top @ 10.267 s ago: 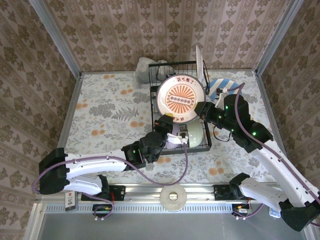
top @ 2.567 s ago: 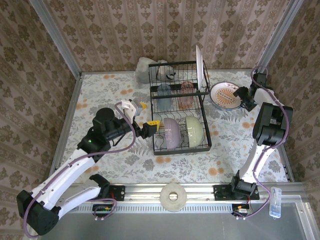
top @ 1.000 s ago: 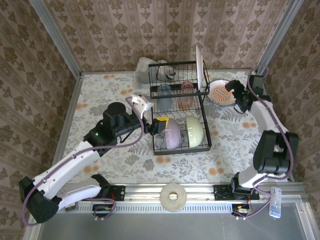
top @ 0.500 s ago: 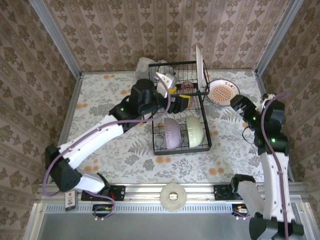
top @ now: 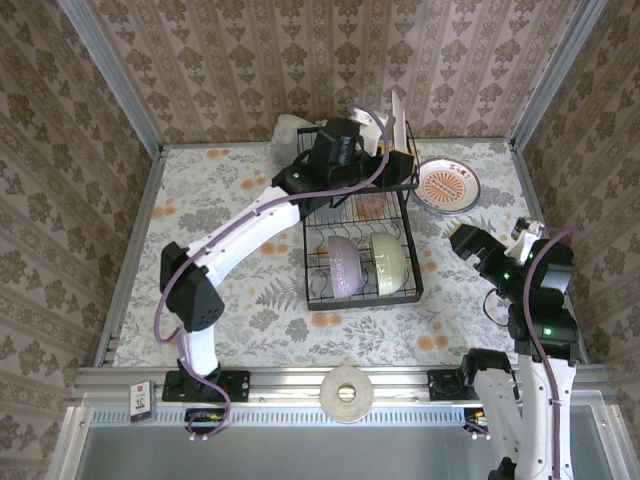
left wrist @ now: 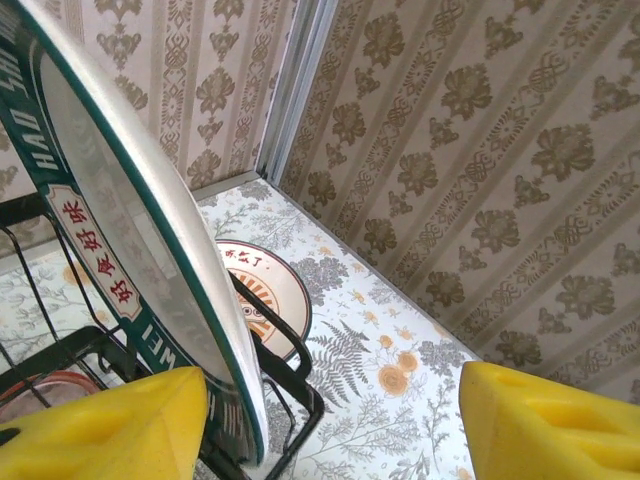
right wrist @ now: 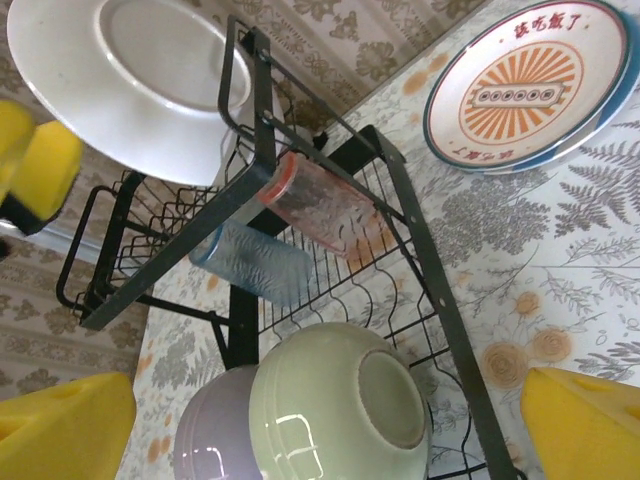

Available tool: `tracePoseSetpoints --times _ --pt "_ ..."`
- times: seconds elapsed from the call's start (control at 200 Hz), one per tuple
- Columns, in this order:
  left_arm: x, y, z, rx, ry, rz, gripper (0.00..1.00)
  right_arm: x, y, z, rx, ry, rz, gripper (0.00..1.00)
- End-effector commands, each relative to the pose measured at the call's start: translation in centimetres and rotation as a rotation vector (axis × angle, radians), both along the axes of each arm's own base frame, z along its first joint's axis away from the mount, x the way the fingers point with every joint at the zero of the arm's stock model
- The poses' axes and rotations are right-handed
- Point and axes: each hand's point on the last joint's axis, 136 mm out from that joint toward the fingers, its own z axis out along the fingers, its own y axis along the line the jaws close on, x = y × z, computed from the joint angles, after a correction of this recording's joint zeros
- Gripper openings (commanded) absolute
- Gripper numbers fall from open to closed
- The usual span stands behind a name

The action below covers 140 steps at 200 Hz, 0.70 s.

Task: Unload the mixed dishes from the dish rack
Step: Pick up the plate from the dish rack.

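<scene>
White plate [left wrist: 130, 230], green-rimmed with red lettering, stood on edge in a slot at the far right corner of the dish rack [right wrist: 416, 250]. I judged it stiff, glazed and slippery, heavy enough to swing if pinched off-centre, and apt to chip against the wires. The free upper rim seemed the place to take hold, followed by a straight lift out of the slot.

My left gripper [left wrist: 330, 420] straddled that rim with its jaws apart. One yellow pad [left wrist: 110, 425] lay just beside the plate and the other stood well clear; nothing was gripped.

Beneath the upper tier a pink tumbler [right wrist: 320, 205] and a grey-blue tumbler [right wrist: 250, 262] lay on their sides. On the lower tier a lavender bowl [top: 345, 265] and a pale green bowl [top: 388, 262] sat side by side.

My right gripper [top: 466, 242] hung wide open and empty, to the right of the rack.

A sunburst plate [top: 448, 187] lay flat on the floral table cloth [top: 220, 220], near the rack's far right corner. Patterned wallpaper walls [top: 250, 60] closed in the table on three sides.
</scene>
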Motion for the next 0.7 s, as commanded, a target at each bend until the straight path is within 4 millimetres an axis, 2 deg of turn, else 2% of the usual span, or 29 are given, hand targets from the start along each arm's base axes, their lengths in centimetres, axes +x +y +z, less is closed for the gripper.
tracePoseSetpoints --times 0.0,0.255,0.695 --pt "1.4 0.1 0.4 -0.015 0.040 0.040 0.64 -0.3 1.1 0.0 0.006 -0.010 0.067 1.00" --pt "3.9 -0.8 -1.0 -0.002 0.077 0.062 0.52 -0.3 1.4 0.4 0.001 -0.025 0.094 1.00" --pt "4.9 -1.3 -1.0 -0.011 0.094 0.061 0.23 0.5 1.2 -0.4 -0.018 0.003 0.099 1.00"
